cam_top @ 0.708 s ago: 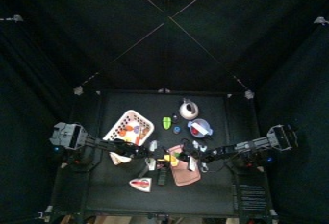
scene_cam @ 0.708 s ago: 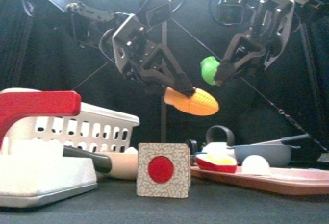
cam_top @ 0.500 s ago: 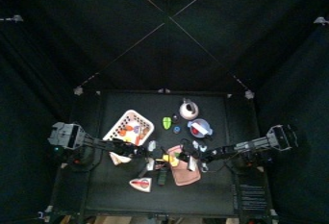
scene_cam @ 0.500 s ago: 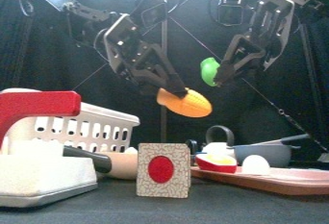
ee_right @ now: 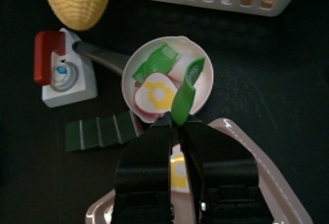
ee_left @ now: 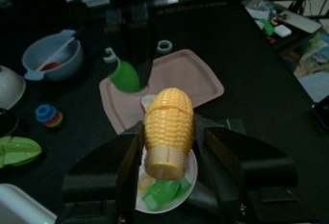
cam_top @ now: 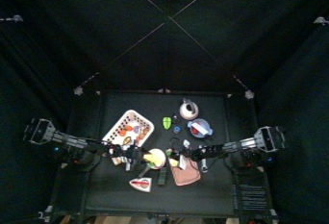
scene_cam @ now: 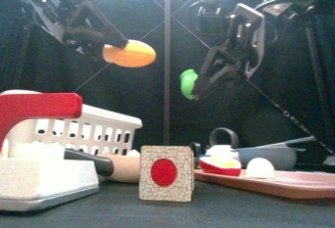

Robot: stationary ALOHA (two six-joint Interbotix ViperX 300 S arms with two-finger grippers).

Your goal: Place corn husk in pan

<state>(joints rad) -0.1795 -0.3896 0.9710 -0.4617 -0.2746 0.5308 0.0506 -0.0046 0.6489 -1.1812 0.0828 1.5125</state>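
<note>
1. Basket (scene_cam: 78,134), white-walled, stands at the far left of the front view. It plays no part in this step.
2. At about 5 o'clock from that basket in the top view, the left gripper (ee_left: 167,149) hangs high over the table. Its jaws are clenched on the corn, a bright yellow ribbed cob, gripping its lower half. In the front view the cob is lifted well clear of everything on the table.
3. Under the cob, the left wrist view shows a pale round dish with green bits in it. The right wrist view shows this dish as the pan (ee_right: 133,69), dark handle out to one side, already holding green leaves and a yellow-and-white piece. The cob looks to be near the pan and above it, not inside.
4. At about 4 o'clock from the cob in the front view, the right gripper (scene_cam: 210,70) is pinched tight on a green leaf piece (scene_cam: 190,81), also held in the air.
5. My reading: carry is the step in hand. Next, the right arm needs to centre the green piece over the pan's open space, lower it close to the pieces inside, then release. The left arm should stay clear.
</note>
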